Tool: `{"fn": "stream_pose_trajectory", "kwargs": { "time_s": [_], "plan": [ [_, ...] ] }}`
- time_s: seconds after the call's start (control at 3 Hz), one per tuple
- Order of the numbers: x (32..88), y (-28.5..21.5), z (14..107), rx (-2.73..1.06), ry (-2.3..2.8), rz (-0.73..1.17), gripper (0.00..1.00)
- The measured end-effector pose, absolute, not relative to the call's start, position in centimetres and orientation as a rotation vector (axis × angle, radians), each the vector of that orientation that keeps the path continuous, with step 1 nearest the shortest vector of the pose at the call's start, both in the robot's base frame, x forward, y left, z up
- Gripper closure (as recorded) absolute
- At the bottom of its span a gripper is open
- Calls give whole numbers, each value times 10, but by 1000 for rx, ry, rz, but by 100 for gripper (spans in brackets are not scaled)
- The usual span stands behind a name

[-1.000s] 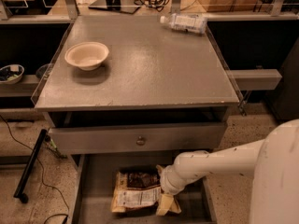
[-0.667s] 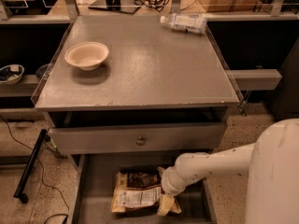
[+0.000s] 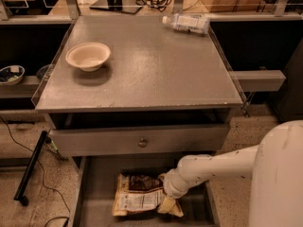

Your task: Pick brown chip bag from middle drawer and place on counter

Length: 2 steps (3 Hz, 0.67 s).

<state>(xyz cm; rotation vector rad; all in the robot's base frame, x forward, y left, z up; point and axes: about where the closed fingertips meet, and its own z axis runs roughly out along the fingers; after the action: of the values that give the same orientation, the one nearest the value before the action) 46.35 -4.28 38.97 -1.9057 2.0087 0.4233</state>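
Observation:
The brown chip bag (image 3: 138,195) lies flat on the floor of the open middle drawer (image 3: 94,207), at the bottom of the camera view, its white label panel facing up. My white arm reaches in from the right. My gripper (image 3: 169,201) is down in the drawer at the bag's right edge, touching or just above it, and the wrist hides its tip. The grey counter (image 3: 156,65) lies above, with clear guard strips along its sides.
A cream bowl (image 3: 88,56) sits on the counter's left side. A clear plastic bottle (image 3: 186,23) lies at its back right. A shut drawer front with a round knob (image 3: 142,142) overhangs the open drawer. A black bar (image 3: 31,167) and cables lie on the floor at the left.
Almost nothing has moved. The gripper stays at the bag's right edge and the bag lies in the same place. Only the gripper has dipped slightly and started to close.

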Motion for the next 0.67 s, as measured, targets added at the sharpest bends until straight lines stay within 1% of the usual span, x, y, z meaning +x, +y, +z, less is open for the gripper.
{"fn": "stream_pose_trajectory", "kwargs": {
  "time_s": [0.33, 0.67],
  "plan": [
    [463, -43, 390, -1906, 2009, 423, 50],
    [463, -43, 390, -1906, 2009, 423, 81]
  ]
}}
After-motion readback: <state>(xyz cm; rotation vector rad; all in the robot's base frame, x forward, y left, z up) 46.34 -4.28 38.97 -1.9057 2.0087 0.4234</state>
